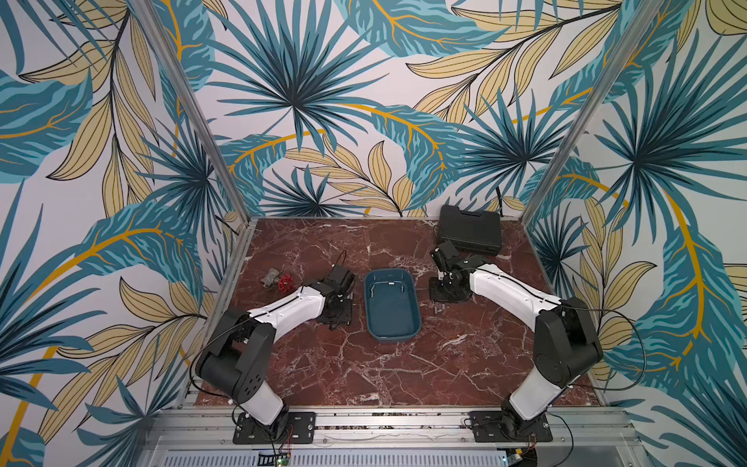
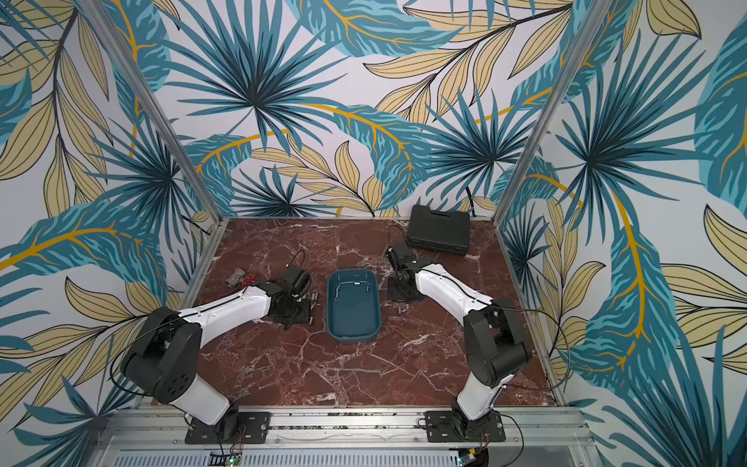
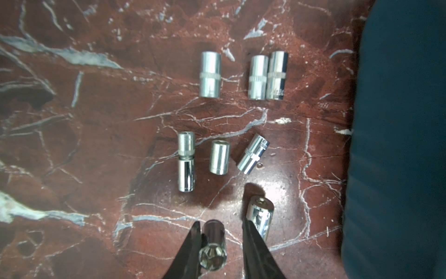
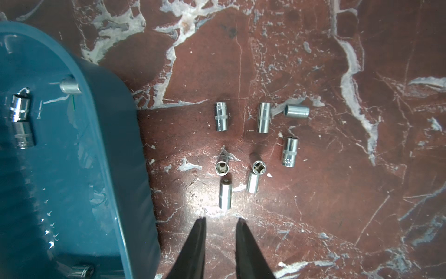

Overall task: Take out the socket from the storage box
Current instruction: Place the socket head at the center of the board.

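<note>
Left gripper sat slightly parted around a socket on the marble table, not clamping it; right gripper was narrow, holding nothing; storage box had sockets inside

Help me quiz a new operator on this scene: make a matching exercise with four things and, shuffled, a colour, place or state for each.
Things:
1. storage box
2. tool case
3. valve
4. left gripper

Descriptions:
A. red handwheel
B. jaws apart, a socket between them
C. teal, in the middle
D. black, far right corner

Pairs: 1-C, 2-D, 3-A, 4-B
</note>
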Action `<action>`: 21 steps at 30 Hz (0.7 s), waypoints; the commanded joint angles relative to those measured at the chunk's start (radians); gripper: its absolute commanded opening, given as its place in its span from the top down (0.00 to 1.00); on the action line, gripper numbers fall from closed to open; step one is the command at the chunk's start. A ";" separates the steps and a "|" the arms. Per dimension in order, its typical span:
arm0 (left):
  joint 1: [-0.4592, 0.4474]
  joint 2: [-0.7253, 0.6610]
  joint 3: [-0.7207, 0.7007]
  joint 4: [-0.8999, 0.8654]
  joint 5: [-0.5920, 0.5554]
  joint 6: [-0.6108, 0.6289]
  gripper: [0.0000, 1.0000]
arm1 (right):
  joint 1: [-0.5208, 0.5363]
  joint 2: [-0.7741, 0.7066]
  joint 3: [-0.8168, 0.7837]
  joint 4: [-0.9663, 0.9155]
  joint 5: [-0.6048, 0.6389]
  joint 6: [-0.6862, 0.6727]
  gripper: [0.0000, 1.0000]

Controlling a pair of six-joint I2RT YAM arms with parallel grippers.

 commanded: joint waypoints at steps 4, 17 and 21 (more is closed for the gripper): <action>0.004 -0.046 -0.053 0.007 0.003 0.001 0.63 | 0.000 0.008 -0.006 -0.012 0.002 -0.007 0.76; 0.005 -0.045 -0.058 0.012 0.101 0.042 0.56 | -0.001 0.006 -0.004 -0.012 -0.010 -0.014 0.76; 0.011 -0.050 -0.057 0.002 0.129 0.059 0.55 | 0.000 0.003 -0.004 -0.006 -0.024 -0.024 0.76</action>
